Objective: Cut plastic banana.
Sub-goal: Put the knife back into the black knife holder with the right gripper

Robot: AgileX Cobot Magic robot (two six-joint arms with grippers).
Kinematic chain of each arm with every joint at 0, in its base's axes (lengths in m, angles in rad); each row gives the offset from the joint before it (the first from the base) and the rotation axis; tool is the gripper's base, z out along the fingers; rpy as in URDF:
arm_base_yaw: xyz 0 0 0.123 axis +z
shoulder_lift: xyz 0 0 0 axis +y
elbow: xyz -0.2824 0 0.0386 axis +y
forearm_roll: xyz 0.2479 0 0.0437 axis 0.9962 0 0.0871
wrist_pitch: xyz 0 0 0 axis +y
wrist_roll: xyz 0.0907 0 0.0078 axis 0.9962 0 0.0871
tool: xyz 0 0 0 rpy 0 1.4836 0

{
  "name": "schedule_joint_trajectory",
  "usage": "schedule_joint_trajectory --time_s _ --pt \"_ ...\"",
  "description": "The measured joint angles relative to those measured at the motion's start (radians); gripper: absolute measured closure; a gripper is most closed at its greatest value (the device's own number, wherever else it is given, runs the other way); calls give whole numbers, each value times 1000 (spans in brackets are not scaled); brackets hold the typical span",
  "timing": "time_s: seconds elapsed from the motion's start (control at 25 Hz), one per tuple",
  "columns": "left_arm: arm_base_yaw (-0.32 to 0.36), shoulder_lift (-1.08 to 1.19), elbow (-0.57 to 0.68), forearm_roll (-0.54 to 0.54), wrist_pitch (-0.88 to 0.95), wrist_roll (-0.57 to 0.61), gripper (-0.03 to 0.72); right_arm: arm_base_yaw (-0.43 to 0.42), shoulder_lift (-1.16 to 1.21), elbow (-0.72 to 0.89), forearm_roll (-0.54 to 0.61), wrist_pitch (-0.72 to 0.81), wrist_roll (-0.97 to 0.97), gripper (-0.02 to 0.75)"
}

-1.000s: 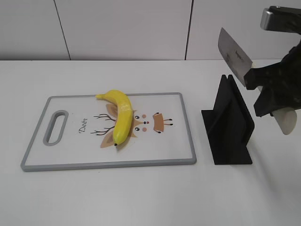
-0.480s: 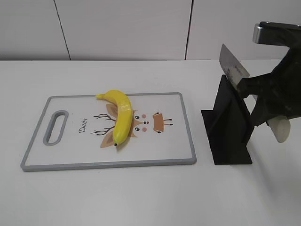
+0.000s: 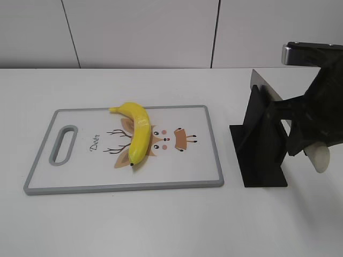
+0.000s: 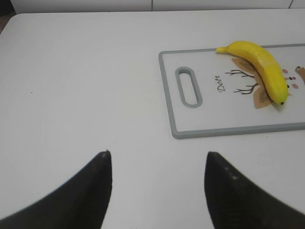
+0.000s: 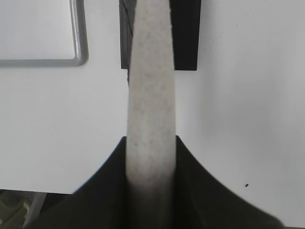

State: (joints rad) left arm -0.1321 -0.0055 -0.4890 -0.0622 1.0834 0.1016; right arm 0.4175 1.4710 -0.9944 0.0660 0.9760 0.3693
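The plastic banana lies whole on the white cutting board, stem at the back, dark tip toward the front; it also shows in the left wrist view. My right gripper is shut on the pale handle of a knife. The knife's blade sits mostly down in the slot of the black knife stand. My left gripper is open and empty over bare table, left of the board. It is out of the exterior view.
The board has a grey rim, a handle hole at its left end and a deer drawing under the banana. The stand stands right of the board. A white wall runs behind the table.
My right gripper has lowered the knife and moved it slightly left, so the blade has sunk into the stand's slot. The banana and the board have not moved.
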Motion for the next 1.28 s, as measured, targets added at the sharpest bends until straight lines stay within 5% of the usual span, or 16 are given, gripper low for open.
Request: schedule_joint_trajectory --time_s 0.64,1.0,1.28 --pt "0 0 0 0 0 -1 108 0 33 0 27 -2 0 564" --pt "0 0 0 0 1 -1 108 0 33 0 27 -30 -30 188" --pt "0 0 0 0 1 -1 108 0 3 0 50 -39 -112 145"
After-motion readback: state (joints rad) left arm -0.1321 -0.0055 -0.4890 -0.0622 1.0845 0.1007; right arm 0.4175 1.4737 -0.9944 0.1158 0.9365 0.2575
